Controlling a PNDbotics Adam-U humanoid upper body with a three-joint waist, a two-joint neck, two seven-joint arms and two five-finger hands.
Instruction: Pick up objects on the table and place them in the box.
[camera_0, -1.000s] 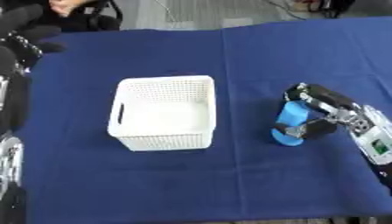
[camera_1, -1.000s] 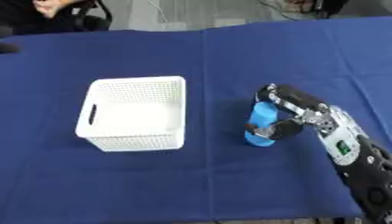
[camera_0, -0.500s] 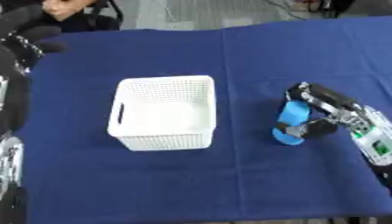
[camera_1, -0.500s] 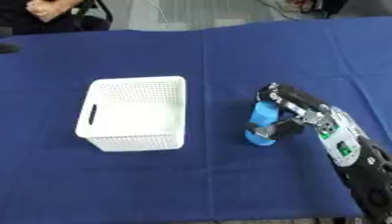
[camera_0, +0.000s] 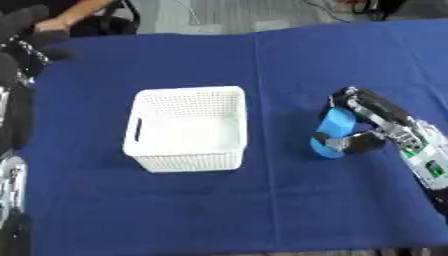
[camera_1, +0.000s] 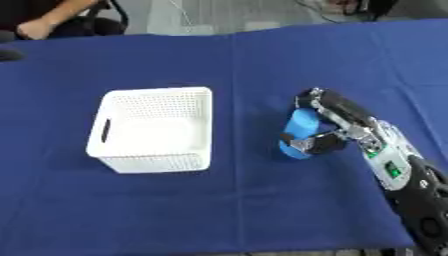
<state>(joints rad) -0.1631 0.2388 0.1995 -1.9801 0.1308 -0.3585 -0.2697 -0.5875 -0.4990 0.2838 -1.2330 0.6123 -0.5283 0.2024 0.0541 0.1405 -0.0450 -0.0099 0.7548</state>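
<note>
Bare blue cloth (camera_1: 245, 150) lies open between right hand (camera_1: 337, 122) and basket (camera_1: 157, 127).

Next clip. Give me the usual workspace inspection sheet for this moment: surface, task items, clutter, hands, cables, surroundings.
Surface: blue cloth covering the table, lying flat.
Job's things: white perforated basket left of centre, nothing seen in it; blue cylindrical object to its right, tilted, its lower end on or near the cloth.
Clutter: nothing seen.
Hands: right hand curled round the blue object, fingers over its top and thumb at its lower end. Left hand: dark robot parts along the left edge of the left eye view, the hand itself not made out.
Cables: some lying on the floor beyond the far edge of the table.
Surroundings: grey floor beyond the table; a seated person at the far left corner, not touching anything.
</note>
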